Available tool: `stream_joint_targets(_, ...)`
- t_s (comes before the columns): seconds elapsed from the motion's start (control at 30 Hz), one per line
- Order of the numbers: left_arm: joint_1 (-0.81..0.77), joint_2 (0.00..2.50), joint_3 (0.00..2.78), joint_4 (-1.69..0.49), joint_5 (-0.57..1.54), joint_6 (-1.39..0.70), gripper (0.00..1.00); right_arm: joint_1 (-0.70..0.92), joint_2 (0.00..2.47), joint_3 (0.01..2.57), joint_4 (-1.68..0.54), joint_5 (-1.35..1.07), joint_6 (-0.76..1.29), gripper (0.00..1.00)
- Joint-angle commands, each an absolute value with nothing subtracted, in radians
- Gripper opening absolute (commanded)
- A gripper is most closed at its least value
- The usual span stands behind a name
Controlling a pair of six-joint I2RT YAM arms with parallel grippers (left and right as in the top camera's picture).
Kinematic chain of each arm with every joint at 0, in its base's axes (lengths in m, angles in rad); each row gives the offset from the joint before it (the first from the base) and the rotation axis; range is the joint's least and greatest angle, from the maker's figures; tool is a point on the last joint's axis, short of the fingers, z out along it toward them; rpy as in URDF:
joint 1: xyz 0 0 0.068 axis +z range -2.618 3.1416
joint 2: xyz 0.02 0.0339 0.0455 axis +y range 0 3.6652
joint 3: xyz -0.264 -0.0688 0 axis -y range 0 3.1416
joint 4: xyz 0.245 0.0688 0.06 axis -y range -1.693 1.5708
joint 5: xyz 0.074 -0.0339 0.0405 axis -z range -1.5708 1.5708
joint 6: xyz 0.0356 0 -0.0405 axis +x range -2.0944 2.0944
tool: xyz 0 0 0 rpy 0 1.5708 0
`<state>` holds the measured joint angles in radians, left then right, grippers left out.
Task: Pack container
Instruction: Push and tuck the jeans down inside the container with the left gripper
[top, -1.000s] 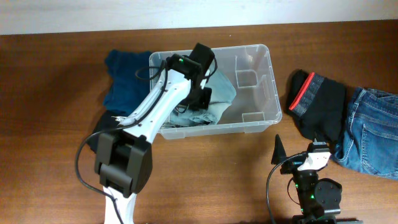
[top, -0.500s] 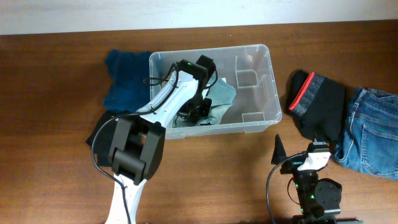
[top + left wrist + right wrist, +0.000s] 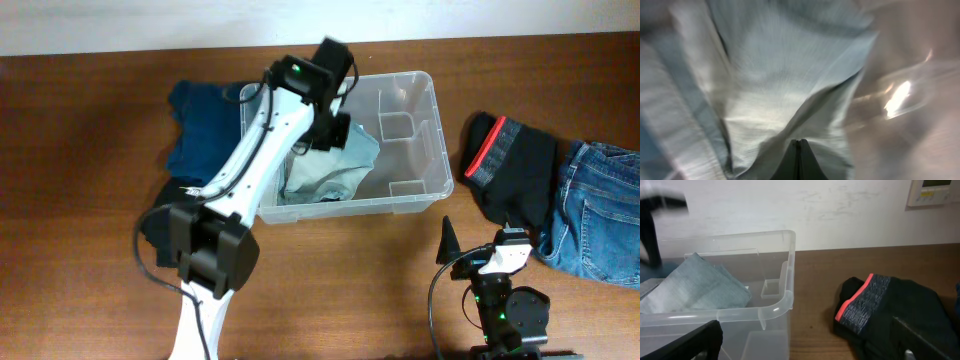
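- The left pincer [image 3: 800,150] has risen since half a second ago. Then it sat low in the pale blue cloth [image 3: 335,172]; now it hangs above the cloth, nearer the back wall of the container [image 3: 405,78].
- Its fingertips are pressed together. The wrist view is blurred, so I cannot tell whether a fold of cloth is caught between them.
- Below that pincer the cloth shows more than before and lies in a loose heap.
- The right pincer [image 3: 805,330] has not moved. It is spread wide with nothing between its fingers, well above the table [image 3: 90,150].
- The container has kept its place. It lies under the left pincer, and ahead and to the left of the right pincer.
- It is clear plastic, rectangular, with rounded corners and a thick rim. The cloth fills the half under the left pincer, and small moulded compartments sit at the far end.
- Ahead and right of the right pincer lies a black garment [image 3: 520,170] with a red band, touching the jeans [image 3: 600,215] beyond it.
- Left of the left pincer, outside the container, a dark blue garment [image 3: 205,125] lies against its wall.
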<state>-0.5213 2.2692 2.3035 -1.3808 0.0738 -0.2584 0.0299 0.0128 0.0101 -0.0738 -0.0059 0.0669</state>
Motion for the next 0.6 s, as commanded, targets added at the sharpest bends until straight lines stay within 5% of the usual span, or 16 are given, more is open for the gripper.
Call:
stream_joint_targets(0.0, -0.538, 2.171, 2.382, -1.372, -0.019, -0.348, 0.00, 0.033, 0.006, 0.006, -0.079, -0.015, 0.060, 0.98)
stream_joint_targets(0.57, -0.552, 2.306, 2.369, -1.271, -0.057, -0.377, 0.00, 0.033, 0.006, 0.006, -0.079, -0.015, 0.060, 0.98)
